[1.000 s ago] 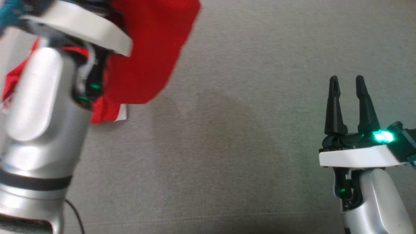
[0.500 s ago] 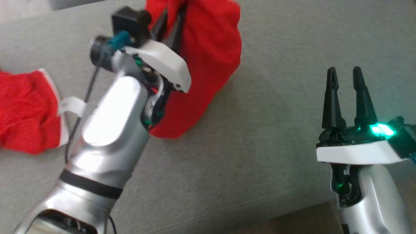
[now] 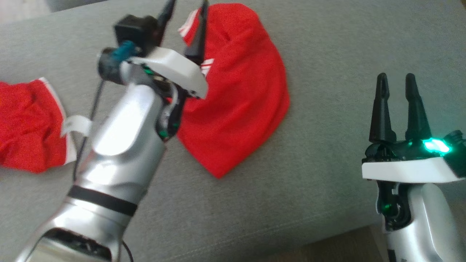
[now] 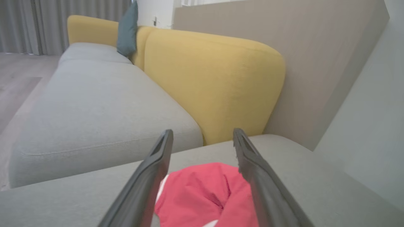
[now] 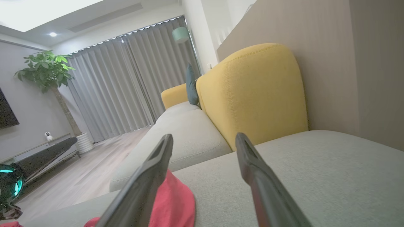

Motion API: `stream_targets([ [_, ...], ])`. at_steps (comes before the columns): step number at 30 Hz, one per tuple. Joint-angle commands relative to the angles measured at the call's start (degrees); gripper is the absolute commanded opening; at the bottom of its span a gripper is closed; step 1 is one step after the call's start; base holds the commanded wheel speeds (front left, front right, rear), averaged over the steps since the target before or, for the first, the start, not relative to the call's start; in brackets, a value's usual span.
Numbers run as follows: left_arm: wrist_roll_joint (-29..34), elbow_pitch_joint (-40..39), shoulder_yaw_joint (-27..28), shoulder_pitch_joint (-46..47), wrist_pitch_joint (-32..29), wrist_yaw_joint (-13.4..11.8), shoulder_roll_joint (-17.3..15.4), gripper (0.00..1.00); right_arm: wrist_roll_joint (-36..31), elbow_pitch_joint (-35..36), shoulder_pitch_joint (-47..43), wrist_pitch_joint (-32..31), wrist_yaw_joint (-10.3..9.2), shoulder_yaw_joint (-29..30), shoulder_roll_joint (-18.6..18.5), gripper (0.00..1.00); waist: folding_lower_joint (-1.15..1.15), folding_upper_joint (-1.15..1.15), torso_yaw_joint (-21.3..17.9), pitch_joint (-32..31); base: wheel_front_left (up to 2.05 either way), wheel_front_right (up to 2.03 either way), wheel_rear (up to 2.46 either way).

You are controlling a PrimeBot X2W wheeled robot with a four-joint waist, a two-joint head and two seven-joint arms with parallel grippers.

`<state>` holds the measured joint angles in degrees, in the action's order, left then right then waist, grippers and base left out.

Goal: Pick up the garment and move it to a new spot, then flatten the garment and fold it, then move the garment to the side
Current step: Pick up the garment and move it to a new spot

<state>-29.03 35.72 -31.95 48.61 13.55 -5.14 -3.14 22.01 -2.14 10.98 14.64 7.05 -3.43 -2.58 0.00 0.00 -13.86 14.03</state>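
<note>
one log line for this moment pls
left gripper open over red garment | garment bunched on grey cushion | right gripper open, apart from garment

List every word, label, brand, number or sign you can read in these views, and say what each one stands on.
No text can be read in any view.
White tag at the edge of the red garment: no lettering can be made out, too blurred.
White stripes on the garment: trim, not writing.
</note>
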Motion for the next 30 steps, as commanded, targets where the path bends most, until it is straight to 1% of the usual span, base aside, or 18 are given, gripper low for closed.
stream_targets([
  [1,-0.40,-1.53,2.30,2.54,0.47,-0.43,-1.90,1.00,-0.40,2.04,0.48,0.36,0.44,-1.07,-0.30,1.00,0.00,0.00,1.83,-0.90,0.00,0.00,0.00],
  [4,-0.65,-2.48,4.29,0.55,1.05,-0.58,-4.26,1.00,-1.26,1.73,-0.07,0.36,0.44,-0.64,-0.30,1.00,0.00,0.00,4.61,-1.94,0.00,0.00,0.00],
  [7,-0.25,-4.59,5.61,-3.36,1.32,-0.60,-6.70,1.00,-2.14,1.30,-0.59,0.36,0.44,-0.19,-0.30,1.00,0.00,0.00,7.50,-3.16,0.00,0.00,0.00],
  [10,0.38,-8.08,7.00,-9.03,1.40,-0.88,-8.55,1.00,-2.99,0.86,-1.31,0.36,0.44,0.14,-0.30,1.00,0.00,0.00,10.31,-4.59,0.00,0.00,0.00],
  [13,1.52,-13.08,8.76,-16.15,1.42,-1.36,-9.48,1.00,-3.66,0.27,-2.24,0.36,0.44,0.42,-0.30,1.00,0.00,0.00,12.56,-6.01,0.00,0.00,0.00],
  [17,2.82,-19.93,12.00,-25.90,1.43,-2.22,-8.85,1.00,-4.27,-0.47,-3.41,0.36,0.44,0.69,-0.30,1.00,0.00,0.00,14.55,-7.66,0.00,0.00,0.00],
  [20,4.03,-24.65,14.72,-31.91,1.44,-2.27,-7.22,1.00,-4.52,-0.81,-4.07,0.36,0.44,0.74,-0.30,1.00,0.00,0.00,15.33,-8.53,0.00,0.00,0.00],
  [22,4.73,-27.26,17.05,-35.13,1.44,-2.24,-5.57,1.00,-4.63,-1.00,-4.51,0.36,0.44,0.69,-0.30,1.00,0.00,0.00,15.61,-9.07,0.00,0.00,0.00],
  [26,6.67,-30.52,20.72,-39.13,1.44,-1.02,-3.05,1.00,-4.73,-1.26,-5.15,0.36,0.44,0.45,-0.30,1.00,0.00,0.00,15.73,-9.70,0.00,0.00,0.00],
  [30,8.70,-31.26,22.71,-40.26,1.44,0.74,-1.82,1.00,-4.70,-1.42,-5.42,0.36,0.44,0.04,-0.30,1.00,0.00,0.00,15.54,-9.97,0.00,0.00,0.00],
])
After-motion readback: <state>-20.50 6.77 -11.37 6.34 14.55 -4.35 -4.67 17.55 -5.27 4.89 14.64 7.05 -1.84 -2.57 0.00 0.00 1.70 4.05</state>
